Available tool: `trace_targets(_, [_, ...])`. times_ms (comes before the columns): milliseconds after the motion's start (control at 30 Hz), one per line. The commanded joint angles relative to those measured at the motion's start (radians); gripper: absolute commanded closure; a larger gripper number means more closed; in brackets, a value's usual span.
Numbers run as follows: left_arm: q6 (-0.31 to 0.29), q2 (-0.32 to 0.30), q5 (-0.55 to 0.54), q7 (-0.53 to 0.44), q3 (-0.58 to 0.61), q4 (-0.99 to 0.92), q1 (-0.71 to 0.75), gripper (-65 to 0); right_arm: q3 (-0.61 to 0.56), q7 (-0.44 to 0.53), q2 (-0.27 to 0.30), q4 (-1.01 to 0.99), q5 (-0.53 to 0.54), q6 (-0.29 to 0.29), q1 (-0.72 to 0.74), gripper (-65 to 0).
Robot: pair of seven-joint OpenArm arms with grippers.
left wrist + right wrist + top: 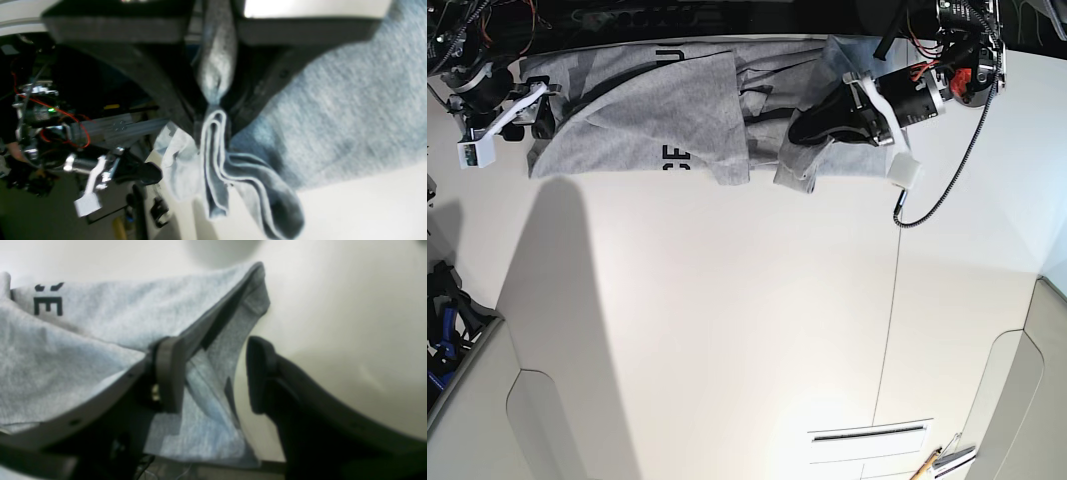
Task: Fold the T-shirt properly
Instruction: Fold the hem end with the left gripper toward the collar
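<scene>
The heather-grey T-shirt (637, 120) lies rumpled along the table's far edge, with black lettering (675, 155) showing on both sides of a turned-over flap. My left gripper (799, 135) is at the shirt's right part, shut on a bunched fold. The left wrist view shows that fold of the T-shirt (350, 110) pinched in the left gripper (213, 100), with ribbed edges hanging below. My right gripper (535, 115) is at the shirt's left end. In the right wrist view the right gripper (215, 376) stands open, an edge of the T-shirt (100, 313) between its fingers and the lettering (48, 305) at the far left.
The white table (727, 330) has a seam line (893, 300) and a slot (867, 435) near the front right. A black cable (937, 195) loops from the left arm over the table. Tools (939, 460) lie at the front right edge, blue items (441, 345) at the left.
</scene>
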Motion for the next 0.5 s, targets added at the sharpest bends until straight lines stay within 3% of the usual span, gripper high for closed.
trace_targets(0, [-0.009, -0.005, -0.031, -0.017, 0.0, 0.019, -0.002, 0.0, 0.006, 0.017, 0.011, 0.015, 0.012, 0.003, 0.0, -29.5])
trace_targets(133, [-0.009, -0.005, -0.036, -0.018, 0.0, 0.019, -0.002, -13.7, 0.006, 0.017, 0.011, 0.015, 0.012, 0.003, 0.0, -29.5])
trace_targets(400, [-0.009, -0.005, -0.037, -0.018, 0.0, 0.019, -0.002, -15.7, 0.006, 0.017, 0.011, 0.015, 0.012, 0.003, 0.0, -29.5])
trace_targets(467, [-0.009, -0.005, -0.037, -0.018, 0.0, 0.019, -0.002, -21.6, 0.006, 0.017, 0.011, 0.015, 0.012, 0.003, 0.0, -29.5])
